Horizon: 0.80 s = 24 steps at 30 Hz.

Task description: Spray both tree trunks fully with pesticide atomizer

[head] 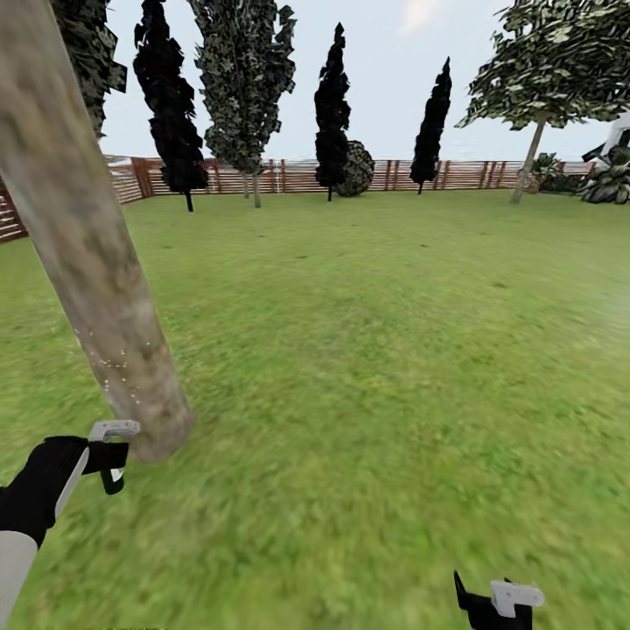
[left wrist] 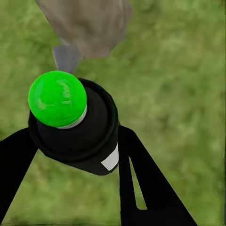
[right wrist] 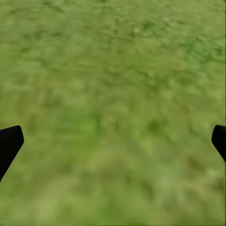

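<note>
A thick mottled grey-beige tree trunk (head: 83,254) rises at the left of the head view and leans across it. A few white-yellow pesticide specks (head: 114,363) dot its lower part. My left gripper (head: 103,457) hangs just in front of the trunk's base, shut on the pesticide atomizer (head: 114,430). In the left wrist view the atomizer (left wrist: 77,127) is a black can with a bright green round cap, held between the black fingers (left wrist: 134,165). Its grey nozzle points at the trunk (left wrist: 89,23). My right gripper (head: 494,604) is open low over the grass, fingertips (right wrist: 10,141) wide apart.
Green lawn (head: 376,350) stretches ahead to a brown slat fence (head: 289,175). Dark, thin-trunked trees (head: 332,105) stand along the fence. A leafy tree with a pale trunk (head: 528,162) stands at the far right, near bushes and a bit of white house (head: 618,136).
</note>
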Motion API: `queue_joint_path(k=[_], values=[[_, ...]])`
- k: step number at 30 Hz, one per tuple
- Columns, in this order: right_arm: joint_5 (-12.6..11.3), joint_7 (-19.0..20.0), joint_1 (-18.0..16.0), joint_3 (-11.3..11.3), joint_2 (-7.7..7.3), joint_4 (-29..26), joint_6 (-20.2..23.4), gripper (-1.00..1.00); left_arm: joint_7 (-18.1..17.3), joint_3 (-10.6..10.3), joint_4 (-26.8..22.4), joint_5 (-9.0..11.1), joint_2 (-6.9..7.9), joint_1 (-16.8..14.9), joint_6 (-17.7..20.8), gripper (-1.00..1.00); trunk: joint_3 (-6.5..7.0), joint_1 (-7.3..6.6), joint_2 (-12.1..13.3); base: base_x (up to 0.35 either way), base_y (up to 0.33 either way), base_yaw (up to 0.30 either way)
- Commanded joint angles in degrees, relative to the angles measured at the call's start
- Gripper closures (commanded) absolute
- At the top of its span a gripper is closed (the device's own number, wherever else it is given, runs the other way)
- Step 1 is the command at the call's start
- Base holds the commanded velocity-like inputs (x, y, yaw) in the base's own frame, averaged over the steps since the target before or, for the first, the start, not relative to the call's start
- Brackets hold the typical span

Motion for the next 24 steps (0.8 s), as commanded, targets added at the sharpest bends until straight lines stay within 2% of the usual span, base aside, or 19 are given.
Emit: queue_joint_path(k=[1,4,10,24], values=[[0.0,0.5,0.0,-0.5,0.00,0.0,-0.2,-1.00,-0.4,0.1,0.0,-0.3,-0.34,-0.1,0.3,1.00,-0.05,0.00,0.0,0.118,-0.253,0.276],[0.0,0.5,0.0,-0.5,0.00,0.0,-0.2,-1.00,0.1,0.1,0.0,-0.5,-1.20,-0.1,0.2,1.00,-0.05,0.00,0.0,0.117,-0.254,0.277],[0.0,0.5,0.0,-0.5,0.01,0.0,-0.2,-1.00,2.5,0.1,0.0,-0.4,-1.29,-0.1,0.2,1.00,-0.05,0.00,0.0,0.138,-0.254,0.277],[0.0,0.5,0.0,-0.4,0.05,0.0,-0.2,-1.00,2.6,0.2,0.0,0.3,-1.97,-0.1,-0.1,1.00,-0.05,0.00,0.0,0.154,-0.254,0.277]])
